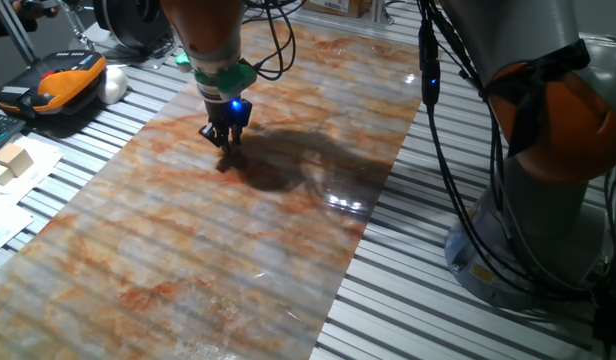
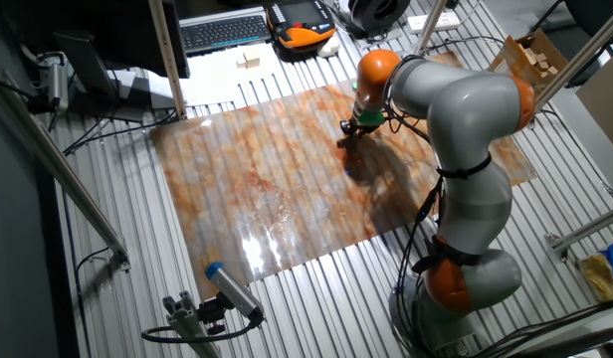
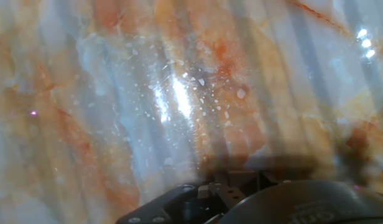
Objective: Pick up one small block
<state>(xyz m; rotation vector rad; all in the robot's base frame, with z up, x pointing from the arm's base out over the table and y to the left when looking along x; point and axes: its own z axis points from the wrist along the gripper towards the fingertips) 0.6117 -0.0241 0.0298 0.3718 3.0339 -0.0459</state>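
My gripper hangs just above the orange and grey marbled mat, near its far left part. It also shows in the other fixed view. Its dark fingers stand part open at the tips. The small block does not show in any view, neither on the mat nor between the fingers. A dark spot on the mat right under the fingertips looks like shadow. The hand view shows only bare mat and the dark gripper body along the bottom edge.
Larger pale wooden blocks lie on white paper left of the mat. An orange and black device and a keyboard lie at the table's far side. A cardboard box of blocks stands beside the arm. The robot base stands at right.
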